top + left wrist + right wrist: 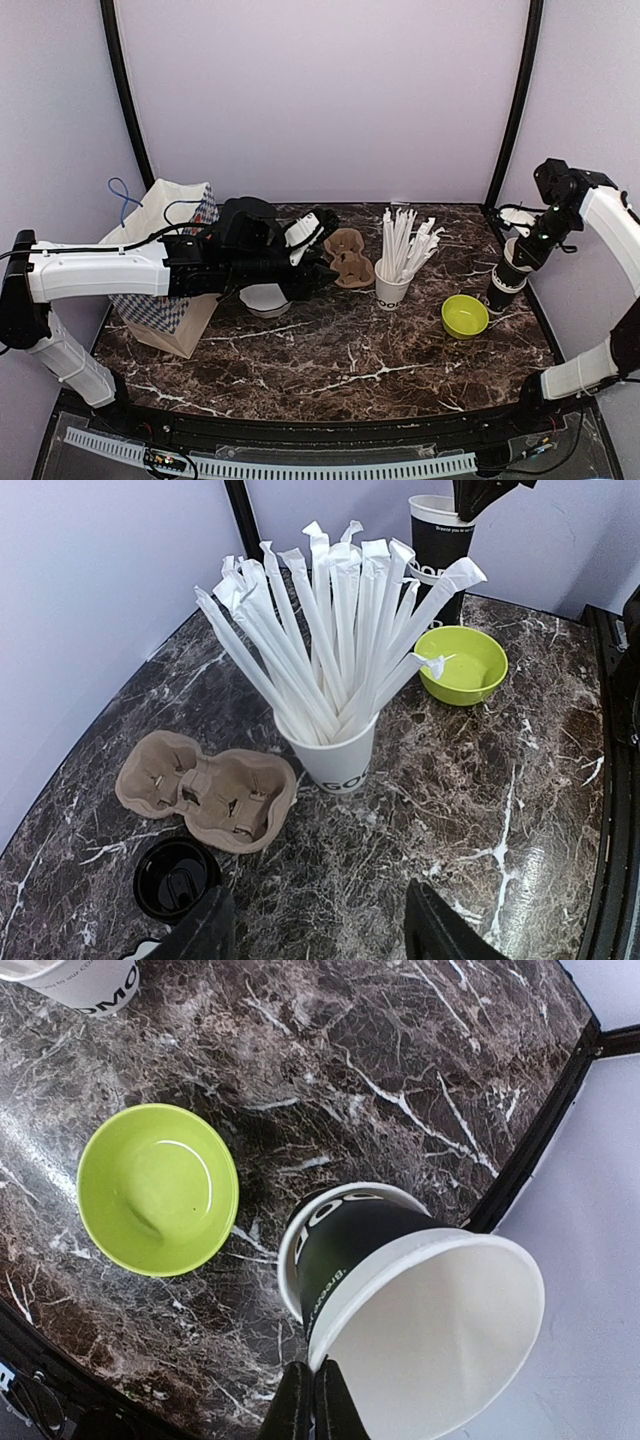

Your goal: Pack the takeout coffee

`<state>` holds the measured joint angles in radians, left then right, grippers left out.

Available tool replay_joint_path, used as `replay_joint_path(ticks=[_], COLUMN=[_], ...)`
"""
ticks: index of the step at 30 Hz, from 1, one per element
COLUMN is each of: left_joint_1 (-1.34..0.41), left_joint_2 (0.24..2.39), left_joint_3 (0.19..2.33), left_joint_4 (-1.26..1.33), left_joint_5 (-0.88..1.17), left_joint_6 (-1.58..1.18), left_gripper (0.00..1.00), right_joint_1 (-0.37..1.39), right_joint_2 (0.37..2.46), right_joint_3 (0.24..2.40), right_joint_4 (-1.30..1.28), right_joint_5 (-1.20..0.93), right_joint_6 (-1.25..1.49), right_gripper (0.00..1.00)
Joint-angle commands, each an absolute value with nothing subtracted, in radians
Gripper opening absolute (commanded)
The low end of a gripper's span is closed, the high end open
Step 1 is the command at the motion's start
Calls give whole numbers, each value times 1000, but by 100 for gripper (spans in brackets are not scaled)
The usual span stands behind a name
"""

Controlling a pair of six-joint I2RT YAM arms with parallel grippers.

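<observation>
Two cups, neither in the carrier – the right tool has one pinched by its rim.

The right tool (312, 1380) is clamped together on the rim of the black cup (350, 1250). Seen from overhead, the lidless cup stands at about 3 o'clock on the tabletop (350, 370), with the green bowl (158, 1188) just beside it at 8 o'clock. A pinch on one thin wall looks like a weak hold – best to lift straight up, keep the cup level, and pass above the bowl and the straws (330, 630) toward the carrier (205, 790) at roughly 9 o'clock. The left tool (320, 900) has its fingers apart with nothing between them. It hovers near a white bowl (265, 298), which sits at 8 o'clock from the carrier, and a loose lid (175, 875) lies close by.
</observation>
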<state>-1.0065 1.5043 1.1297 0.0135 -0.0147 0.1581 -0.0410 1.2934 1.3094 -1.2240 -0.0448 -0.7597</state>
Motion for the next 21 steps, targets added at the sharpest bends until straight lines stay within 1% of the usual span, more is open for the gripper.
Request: replay_joint_path(ticks=[1,6,12,17,21], left_joint_1=[-1011,-1011,-1011,-996,-938], left_joint_2=[1496,1498,1526,1552,1559], left_joint_3=[1121,1118,1137,1200,1248], left_joint_4=[26,29,20,-43,-89], left_joint_5=[-2,-4,-43,-185,-237], left_joint_6=[174,180,189,156,112], left_gripper=[59,59,59,62,63], right_joint_1=[-28,-27,-22,-6,89], right_joint_2=[1310,1300,1237,1133,1089], right_joint_3=[1333,1436,1555,1427,1290], right_joint_4=[-1217,-1278,-1419,-1417,-1392], right_joint_5=[-37,-37,-140,-240,-327], right_joint_6=[-747,-765,-840,-925,-959], right_gripper=[0,0,0,0,0])
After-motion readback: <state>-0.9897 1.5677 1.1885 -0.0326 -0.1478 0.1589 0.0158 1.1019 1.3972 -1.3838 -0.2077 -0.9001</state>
